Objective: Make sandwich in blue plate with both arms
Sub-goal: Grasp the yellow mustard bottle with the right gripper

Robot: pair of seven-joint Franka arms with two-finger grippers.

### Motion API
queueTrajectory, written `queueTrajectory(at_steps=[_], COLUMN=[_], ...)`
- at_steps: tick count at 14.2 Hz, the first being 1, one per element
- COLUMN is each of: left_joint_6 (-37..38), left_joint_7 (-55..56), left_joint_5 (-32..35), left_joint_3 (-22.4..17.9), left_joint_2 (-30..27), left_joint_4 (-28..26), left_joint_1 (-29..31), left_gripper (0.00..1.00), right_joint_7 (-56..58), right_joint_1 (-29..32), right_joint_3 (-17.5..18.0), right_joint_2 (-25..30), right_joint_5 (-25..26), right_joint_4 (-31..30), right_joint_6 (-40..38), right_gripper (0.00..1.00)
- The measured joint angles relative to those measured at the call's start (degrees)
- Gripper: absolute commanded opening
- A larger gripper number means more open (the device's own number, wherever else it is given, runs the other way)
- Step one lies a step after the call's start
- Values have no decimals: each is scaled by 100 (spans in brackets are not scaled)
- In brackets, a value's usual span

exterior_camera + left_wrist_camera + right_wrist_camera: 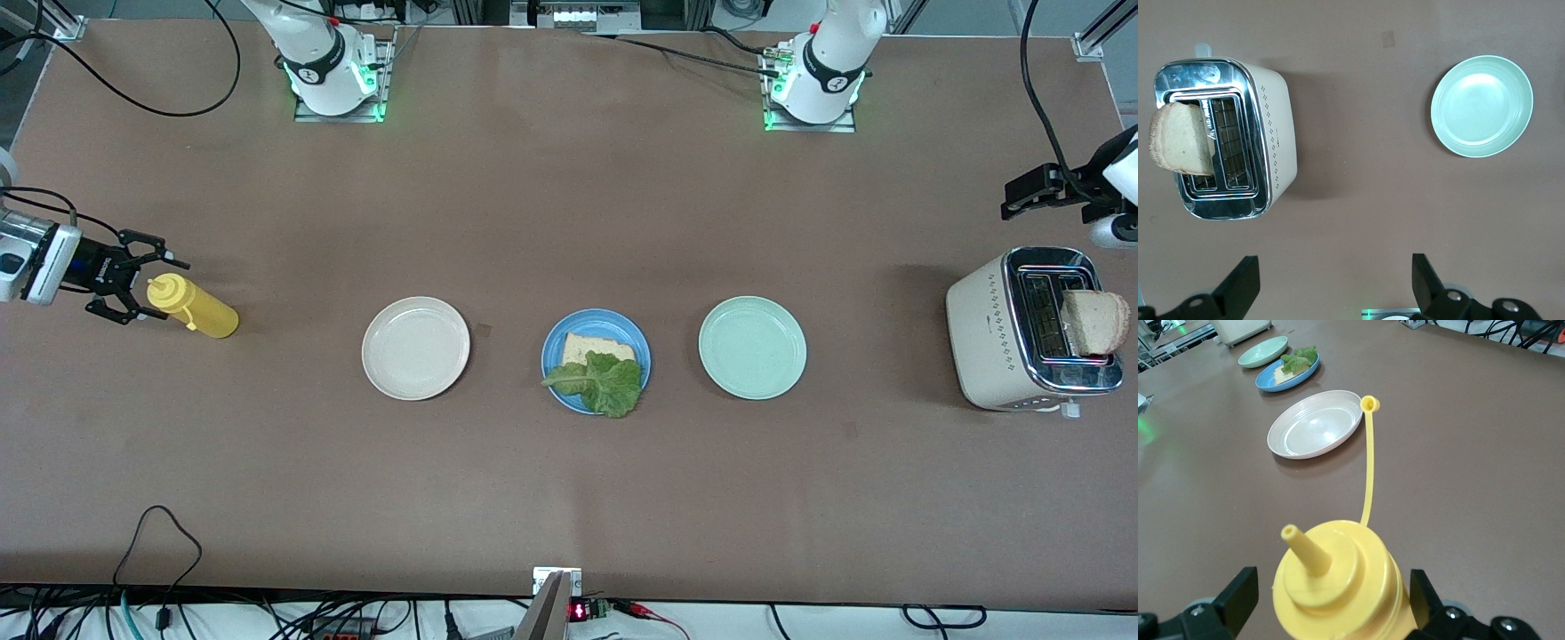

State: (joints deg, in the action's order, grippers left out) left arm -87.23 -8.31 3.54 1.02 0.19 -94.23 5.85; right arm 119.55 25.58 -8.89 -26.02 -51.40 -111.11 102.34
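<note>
Bread point(597, 346) and lettuce point(601, 382) in blue plate point(554, 349) — toaster point(987, 331) with slice point(1093, 322)

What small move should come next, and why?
Probably the open right gripper should move on down and forward to the yellow bottle, which is still just beyond its fingertips. The blue plate holds bread and lettuce; sauce seems next.

The blue plate point(556, 342), round and matte with a raised rim, sits mid-table between a cream plate point(415, 348) and a pale green plate point(752, 348). On it lies one light-brown bread slice point(591, 345), flat, with a crinkled green lettuce leaf point(603, 383) draped over its nearer half and hanging past the plate's rim toward the front camera. A second bread slice point(1094, 322), darker at the crust, stands upright in a toaster point(982, 331) at the left arm's end of the table.
</note>
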Motion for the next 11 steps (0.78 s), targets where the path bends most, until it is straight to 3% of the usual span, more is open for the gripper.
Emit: queueTrajectory(at_steps=[11], left_joint_6=[0], left_joint_7=[0], left_joint_5=[0], left_joint_3=[8], left_joint_2=[42], left_joint_4=[0], left_joint_1=[-24], left_gripper=[100], right_joint_7=[1214], right_joint_1=[132], right_joint_3=[28], right_joint_2=[-769], right_joint_5=[-978], right_joint_4=[3], right_joint_6=[-4], right_gripper=[100])
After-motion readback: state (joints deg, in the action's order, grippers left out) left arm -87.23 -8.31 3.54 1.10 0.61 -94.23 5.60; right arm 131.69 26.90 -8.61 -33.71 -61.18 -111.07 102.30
